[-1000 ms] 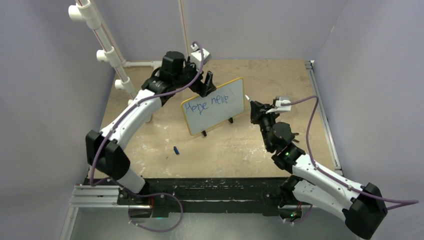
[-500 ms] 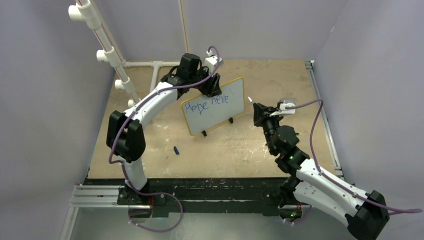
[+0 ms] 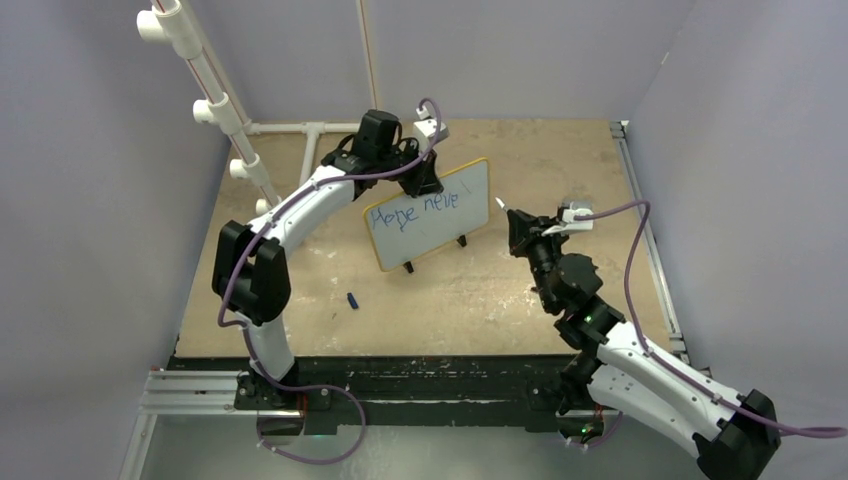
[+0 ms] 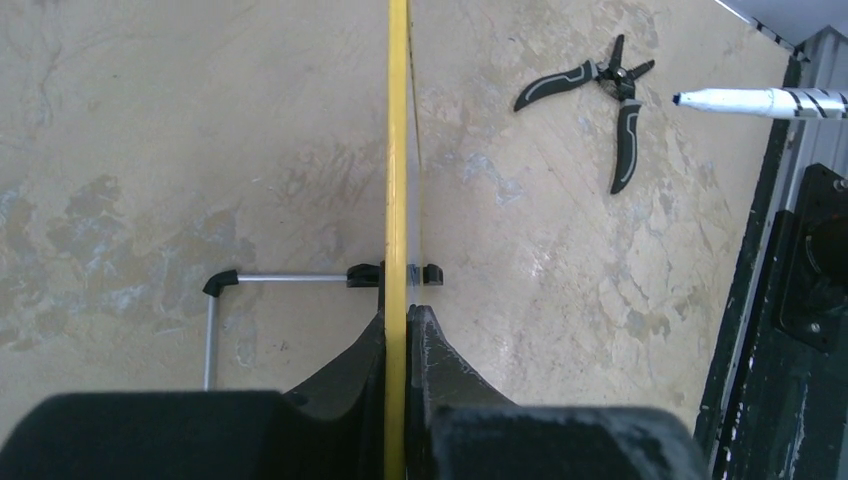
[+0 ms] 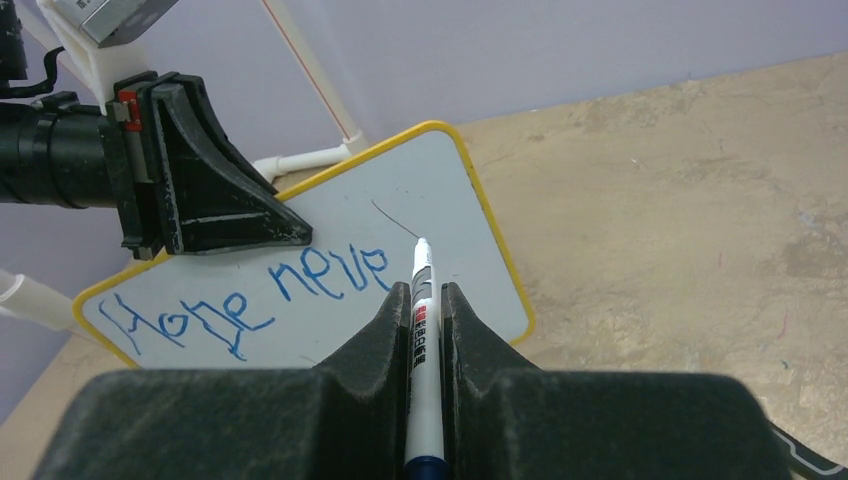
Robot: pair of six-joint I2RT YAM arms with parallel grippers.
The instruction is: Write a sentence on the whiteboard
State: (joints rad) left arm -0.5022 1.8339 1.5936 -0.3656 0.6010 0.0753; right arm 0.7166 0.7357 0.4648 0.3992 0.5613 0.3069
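Standing on its feet mid-table (image 3: 570,160), the whiteboard (image 3: 440,225) is pinched at its top edge by the closed left gripper (image 4: 400,318), evidently to steady it for writing. A marker (image 5: 420,262) is clamped in the right gripper (image 5: 425,292), with its tip held clear of the board, past the unfinished sentence (image 5: 250,295).

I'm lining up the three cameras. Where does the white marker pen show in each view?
Top external: white marker pen right of centre, tip towards the board.
Left wrist: pen at the upper right edge, tip pointing left.
Right wrist: pen at bottom centre, tip pointing up.
Shared landmark: the yellow-framed whiteboard, in all three views.
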